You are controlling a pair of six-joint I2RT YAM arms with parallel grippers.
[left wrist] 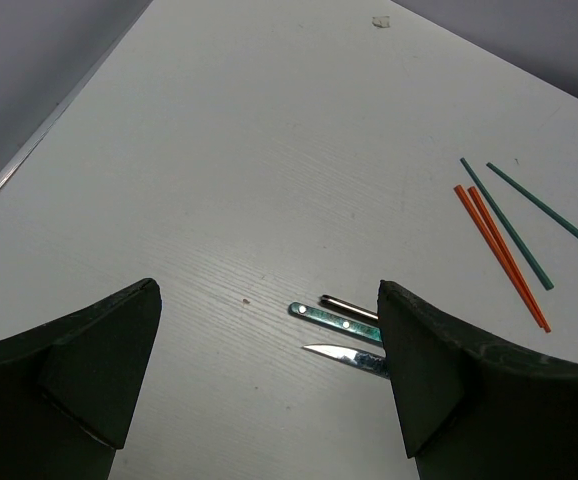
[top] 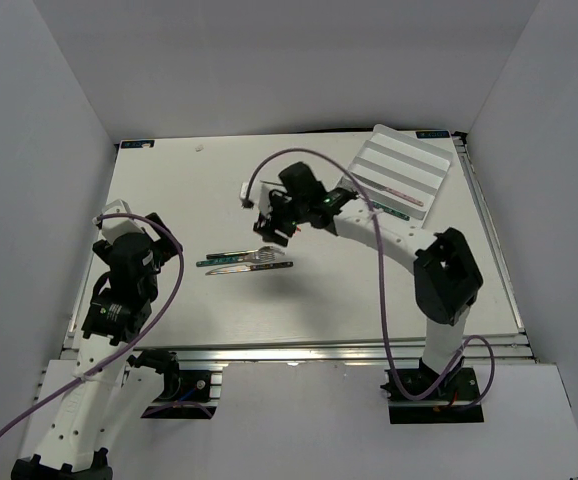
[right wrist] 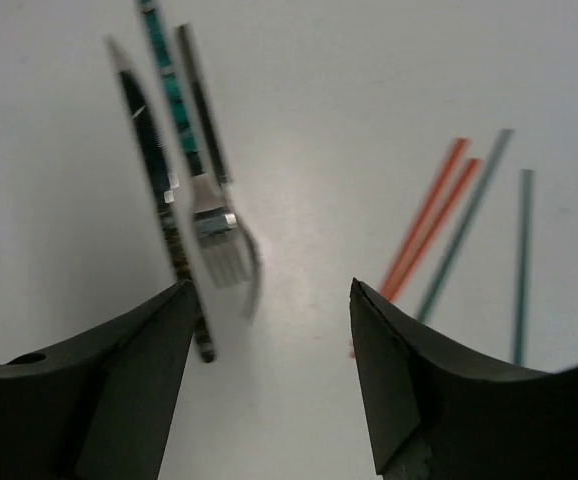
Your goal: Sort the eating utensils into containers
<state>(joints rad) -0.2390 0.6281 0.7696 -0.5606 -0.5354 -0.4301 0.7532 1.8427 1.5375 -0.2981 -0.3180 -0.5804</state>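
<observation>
- Right claw (right wrist: 271,290): you are seeing it standing open and empty, hovering over the middle of the table (top: 169,190).
- Left claw (left wrist: 269,295): it is also gaping wide, gripping nothing, and hanging back at the near left.
- Fork (right wrist: 224,240) and knife (right wrist: 147,140): they are lying close side by side with a third slim piece you cannot name from these views. The group is sitting just to the near left of the right claw.
- Long axis: all three are running left to right across the table. The fork's tines are pointing at the right end, toward the right claw.
- Chopsticks (right wrist: 439,220): two red-orange and two green ones are lying loose on the other side of the right claw, apart from the cutlery. The arm is hiding them in the top view.
- Tray (top: 409,150): it is sitting at the far right corner, and a pink-handled piece (top: 401,195) is lying in one of its nearer slots.
- Deciding relation: the right arm is reaching much nearer the group than the left. Its jaws are spanning across the pieces' long axes, and the fork's head is lying just off one finger. You are probably needing only a short sideways shift and a descent.
</observation>
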